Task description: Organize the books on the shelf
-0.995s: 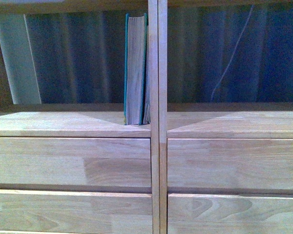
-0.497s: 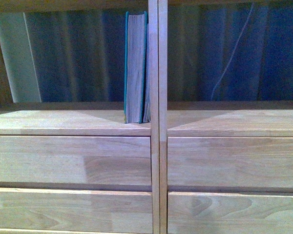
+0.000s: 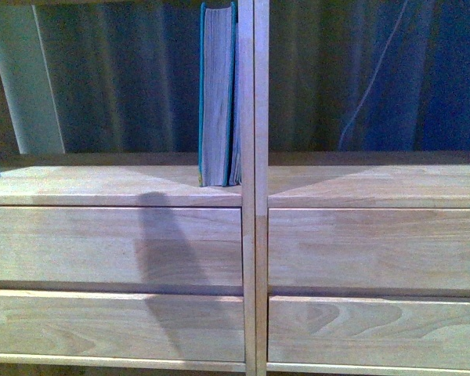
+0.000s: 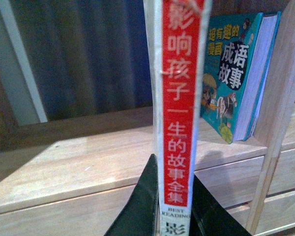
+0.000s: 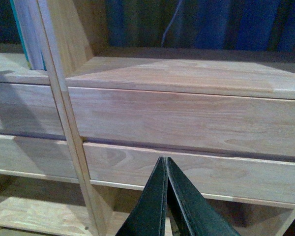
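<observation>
One red-spined paperback (image 4: 179, 98) stands upright, clamped in the left gripper (image 4: 173, 172).

1. I see the shelf (image 3: 110, 188) as light wood with plain grain, smooth, with a soft satin sheen.
2. The teal book (image 3: 216, 94) shows matt greyish paper page edges; in my left wrist view its printed cover looks smooth.
3. The white paperback (image 4: 179, 123) has a smooth, slightly shiny red-and-white spine.
4. The left gripper (image 4: 173, 177) and right gripper (image 5: 165, 160) look like matt black plastic to me.
5. The curtain (image 3: 376, 78) behind is dark pleated cloth.
</observation>
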`<action>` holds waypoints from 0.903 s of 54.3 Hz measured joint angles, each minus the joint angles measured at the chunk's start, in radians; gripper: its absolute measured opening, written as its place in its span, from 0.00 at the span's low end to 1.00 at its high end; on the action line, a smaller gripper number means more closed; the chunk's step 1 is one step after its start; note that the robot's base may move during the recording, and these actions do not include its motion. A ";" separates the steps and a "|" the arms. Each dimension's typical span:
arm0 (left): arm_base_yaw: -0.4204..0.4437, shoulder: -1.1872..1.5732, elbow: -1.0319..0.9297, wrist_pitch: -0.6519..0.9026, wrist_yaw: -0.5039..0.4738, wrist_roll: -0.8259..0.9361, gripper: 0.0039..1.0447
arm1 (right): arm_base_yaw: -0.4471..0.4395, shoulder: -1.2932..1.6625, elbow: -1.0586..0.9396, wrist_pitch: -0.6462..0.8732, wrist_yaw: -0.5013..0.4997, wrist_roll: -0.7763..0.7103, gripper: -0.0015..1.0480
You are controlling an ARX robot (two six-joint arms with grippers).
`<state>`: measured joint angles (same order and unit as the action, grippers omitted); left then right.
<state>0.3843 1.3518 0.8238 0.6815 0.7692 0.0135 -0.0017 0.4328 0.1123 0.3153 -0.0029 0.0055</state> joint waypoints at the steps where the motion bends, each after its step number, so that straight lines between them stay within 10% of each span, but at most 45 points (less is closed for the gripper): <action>1: -0.011 0.014 0.014 -0.001 -0.004 0.003 0.06 | 0.000 -0.004 -0.002 -0.002 0.000 0.000 0.03; 49: -0.327 0.501 0.462 -0.030 -0.299 0.226 0.06 | 0.000 -0.252 -0.099 -0.134 0.002 -0.001 0.03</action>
<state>0.0574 1.8530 1.2858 0.6518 0.4702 0.2398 -0.0017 0.1810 0.0132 0.1814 -0.0010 0.0048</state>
